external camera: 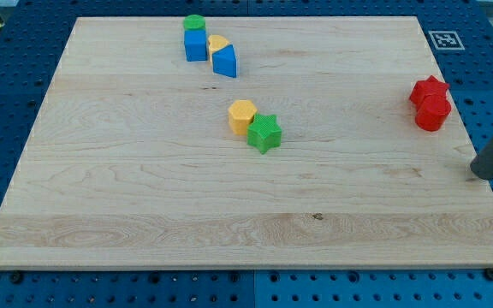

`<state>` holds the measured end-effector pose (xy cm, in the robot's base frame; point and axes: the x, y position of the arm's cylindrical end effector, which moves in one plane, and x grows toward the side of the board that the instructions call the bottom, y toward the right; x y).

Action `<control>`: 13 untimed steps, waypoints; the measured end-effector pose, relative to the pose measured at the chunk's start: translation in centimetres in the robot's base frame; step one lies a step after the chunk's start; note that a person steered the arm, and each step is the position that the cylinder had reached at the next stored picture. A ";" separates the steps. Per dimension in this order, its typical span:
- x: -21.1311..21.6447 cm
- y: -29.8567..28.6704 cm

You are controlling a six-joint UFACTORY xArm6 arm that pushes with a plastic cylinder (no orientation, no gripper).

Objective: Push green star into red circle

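The green star (264, 133) lies near the middle of the wooden board (144, 188), touching a yellow hexagon block (241, 115) at its upper left. The red circle (432, 114) sits near the board's right edge, touching a red star (429, 90) just above it. My tip (485, 174) is at the right edge of the board, below and right of the red circle, far to the right of the green star. It touches no block.
At the view's top, a green circle (194, 23) sits above a blue cube (196, 45). Beside them lie a yellow block (218, 43) and a blue block (225, 61). A fiducial marker (444, 38) is at the top right, off the board.
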<state>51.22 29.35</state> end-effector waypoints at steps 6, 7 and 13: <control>-0.3 -25.3; -2.6 -28.8; -5.3 -26.0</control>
<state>45.89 3.35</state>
